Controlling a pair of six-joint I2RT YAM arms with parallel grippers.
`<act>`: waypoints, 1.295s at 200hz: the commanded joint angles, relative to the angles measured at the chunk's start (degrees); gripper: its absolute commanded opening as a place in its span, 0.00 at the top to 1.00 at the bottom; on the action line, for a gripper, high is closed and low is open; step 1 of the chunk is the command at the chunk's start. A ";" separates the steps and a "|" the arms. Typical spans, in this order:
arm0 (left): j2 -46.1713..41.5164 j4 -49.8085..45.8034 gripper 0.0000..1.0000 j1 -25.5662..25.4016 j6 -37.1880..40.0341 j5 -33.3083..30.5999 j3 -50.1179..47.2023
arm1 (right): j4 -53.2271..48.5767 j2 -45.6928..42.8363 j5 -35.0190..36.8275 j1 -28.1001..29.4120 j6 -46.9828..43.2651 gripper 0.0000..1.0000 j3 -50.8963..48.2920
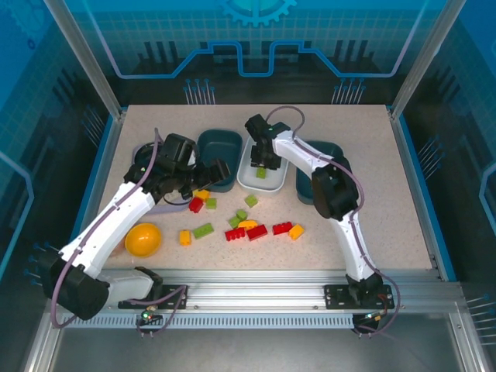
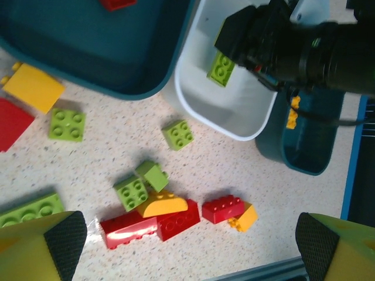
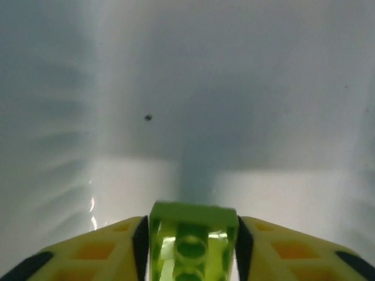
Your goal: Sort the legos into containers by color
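Observation:
My right gripper (image 3: pixel 193 234) is shut on a lime green lego (image 3: pixel 193 240) low inside the white tray (image 1: pixel 277 182); this lego (image 1: pixel 261 173) hangs just over the tray floor (image 3: pixel 234 117). My left gripper (image 2: pixel 190 246) stands open above the loose legos, its pads (image 2: pixel 64 240) far apart with nothing between them. Below it lie two red bricks (image 2: pixel 155 225), a yellow arch brick (image 2: pixel 164 205), green bricks (image 2: pixel 132 192) and a red brick (image 2: pixel 222 209) touching a yellow one (image 2: pixel 246 219). The middle teal tray (image 1: pixel 219 159) holds a red brick (image 2: pixel 117 3). The right teal tray (image 1: pixel 325 155) holds a yellow piece (image 2: pixel 291 114).
A round orange bowl (image 1: pixel 143 239) sits front left by the left arm. A black bowl (image 1: pixel 146 157) stands at the back left behind the left wrist. More legos (image 1: pixel 203 230) are scattered across the middle of the table, near the front rail (image 1: pixel 256 275).

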 commanded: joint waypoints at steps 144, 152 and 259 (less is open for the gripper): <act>-2.53 -12.03 0.13 4.11 5.33 -6.34 -9.41 | 31.45 -53.89 -5.27 16.33 -18.60 0.32 -52.53; -0.36 -11.05 0.14 4.55 8.87 -6.34 -9.56 | 32.82 -55.83 -5.33 18.10 -19.19 0.31 -56.39; 25.30 0.91 0.30 9.35 35.10 -9.33 -3.73 | 42.38 -64.48 -4.78 23.60 -15.80 0.22 -72.76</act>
